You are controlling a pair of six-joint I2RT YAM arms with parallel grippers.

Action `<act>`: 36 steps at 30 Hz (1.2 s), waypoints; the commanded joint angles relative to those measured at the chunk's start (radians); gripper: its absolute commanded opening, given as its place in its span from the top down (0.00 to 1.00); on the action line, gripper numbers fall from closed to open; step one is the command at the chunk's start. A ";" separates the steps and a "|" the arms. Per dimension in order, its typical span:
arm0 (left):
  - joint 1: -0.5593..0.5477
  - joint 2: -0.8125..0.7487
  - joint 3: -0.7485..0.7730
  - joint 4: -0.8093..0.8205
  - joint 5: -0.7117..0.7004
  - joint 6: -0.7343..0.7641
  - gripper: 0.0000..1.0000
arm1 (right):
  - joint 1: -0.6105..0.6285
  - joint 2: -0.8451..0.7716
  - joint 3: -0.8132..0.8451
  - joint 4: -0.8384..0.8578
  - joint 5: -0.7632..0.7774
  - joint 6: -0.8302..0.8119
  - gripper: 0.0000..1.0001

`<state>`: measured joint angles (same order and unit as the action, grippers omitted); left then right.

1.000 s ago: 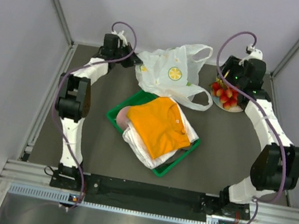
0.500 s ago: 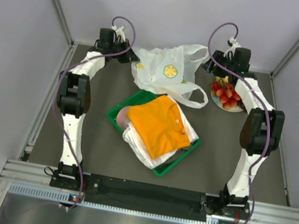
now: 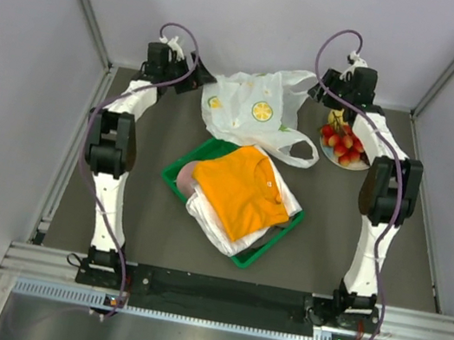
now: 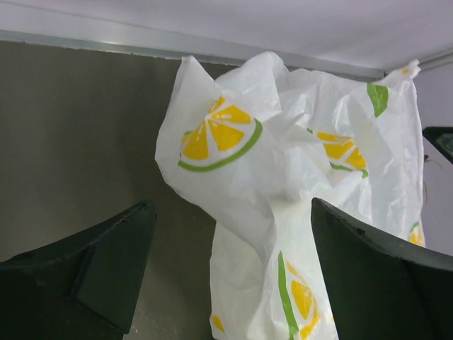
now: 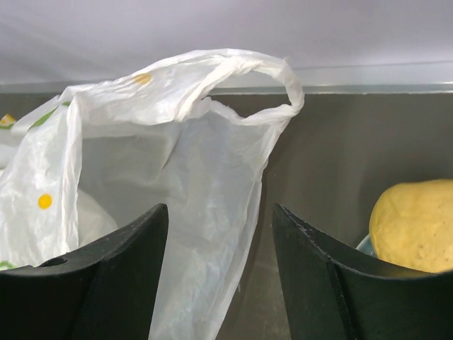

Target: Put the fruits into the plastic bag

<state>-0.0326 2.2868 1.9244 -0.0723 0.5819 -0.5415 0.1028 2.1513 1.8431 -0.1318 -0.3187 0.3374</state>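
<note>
Surface: dark grey table (image 3: 330, 232) bore the plastic bag (image 3: 256, 105).
Room: pale walls (image 3: 262, 18) enclosed it.
Your left gripper (image 4: 230, 205): gaped wide, empty.
Your right gripper (image 5: 219, 209): stood parted, empty.

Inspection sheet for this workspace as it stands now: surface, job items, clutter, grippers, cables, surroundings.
Surface: dark table, no spills seen.
Job's things: plastic bag crumpled at the far middle; fruits piled on a pale plate to its right, outside the bag.
Clutter: green tray holding folded clothes, orange on top, and a pink item.
Grippers: left gripper open, bag film between its jaws; right gripper open around the bag's handle side.
Cables: purple cables loop above both wrists, no snag seen.
Surroundings: pale walls on three sides; metal rail at the near edge.
</note>
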 commanded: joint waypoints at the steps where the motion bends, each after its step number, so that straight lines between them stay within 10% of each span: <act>1: 0.002 -0.167 -0.135 0.092 0.001 -0.041 0.05 | 0.005 0.070 0.116 0.073 0.047 0.005 0.39; 14: -0.078 -0.293 -0.406 0.077 0.021 -0.101 0.06 | 0.006 0.208 0.220 0.173 0.083 -0.073 0.31; 17: -0.089 -0.253 -0.395 0.114 0.041 -0.136 0.16 | 0.006 0.257 0.278 0.172 0.081 -0.093 0.31; 28: -0.081 -0.178 -0.268 0.046 -0.008 -0.117 1.00 | 0.005 0.351 0.357 0.258 0.113 -0.127 0.38; 36: 0.000 -0.060 -0.059 -0.060 0.009 -0.066 1.00 | 0.006 0.303 0.312 0.270 0.073 -0.123 0.38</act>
<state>-0.0914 2.1723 1.7336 -0.0917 0.5827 -0.6430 0.1028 2.5038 2.1433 0.0719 -0.2184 0.2287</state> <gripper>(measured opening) 0.010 0.606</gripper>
